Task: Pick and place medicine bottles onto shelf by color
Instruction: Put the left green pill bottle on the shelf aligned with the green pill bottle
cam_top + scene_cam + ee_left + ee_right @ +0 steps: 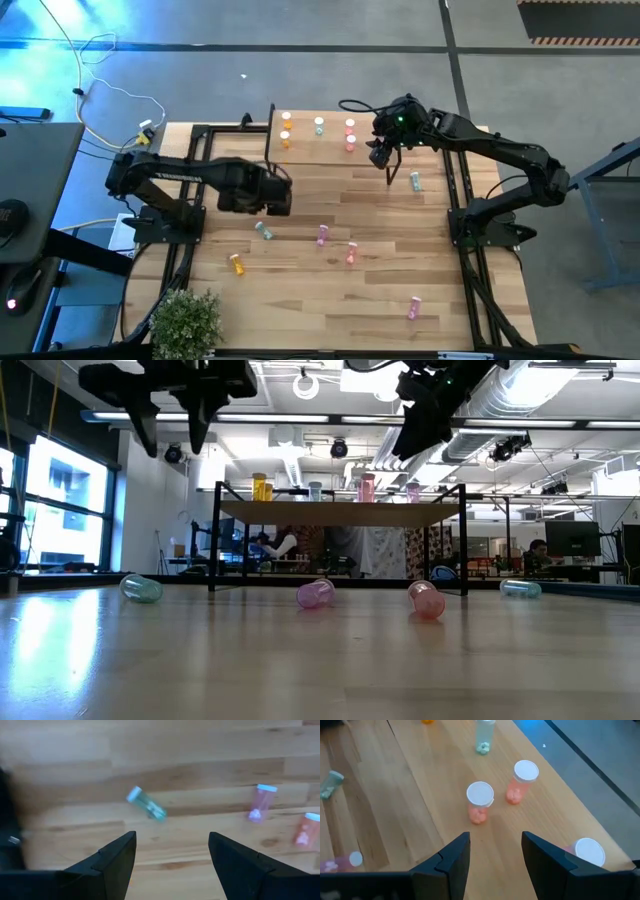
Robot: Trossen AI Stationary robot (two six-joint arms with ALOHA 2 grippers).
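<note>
Bottles, small translucent plastic cylinders with pale caps, are split between the shelf (300, 150) at the table's far edge and the plank tabletop (300, 300). From above, five stand upright on the light-wood shelf: two orange bottles (286, 130), a green one (319, 125) and two salmon ones (350, 135). The right gripper (380, 152) hangs at the shelf's right end, just beside the salmon pair. The left gripper (272, 190) hovers mid-table, near a fallen green bottle (264, 230).

At table height, the shelf (340, 512) stands on thin black legs, with toppled bottles (315, 594) before it.

The left wrist shows dark fingers (112, 860) spread above the lying green bottle (146, 805).

The right wrist shows fingers (447, 860) parted and empty, a salmon bottle (480, 802) just beyond them.
</note>
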